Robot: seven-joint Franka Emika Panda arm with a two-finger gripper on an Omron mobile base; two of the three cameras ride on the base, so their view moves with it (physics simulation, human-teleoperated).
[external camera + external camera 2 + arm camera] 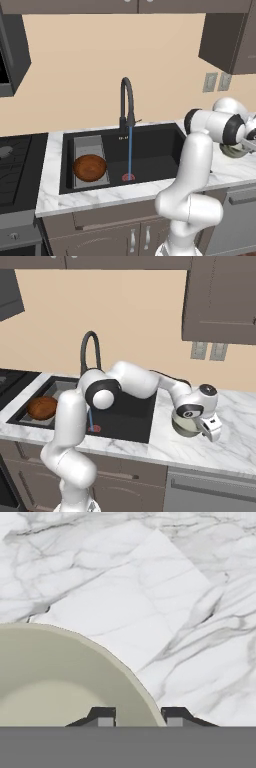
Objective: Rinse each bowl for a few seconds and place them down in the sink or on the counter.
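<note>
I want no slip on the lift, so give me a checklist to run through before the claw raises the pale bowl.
1. Claw straddles the pale bowl's rim: ok, one fingertip each side.
2. Grip firm: cannot tell.
3. Bowl rests on the counter: ok.
4. Water runs from the faucet: ok.
5. Room under the stream: ok; the brown bowl sits aside on the sink's tray.

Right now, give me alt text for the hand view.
A pale cream bowl sits on the white marble counter, its rim passing between the claw's two dark fingertips.
</note>
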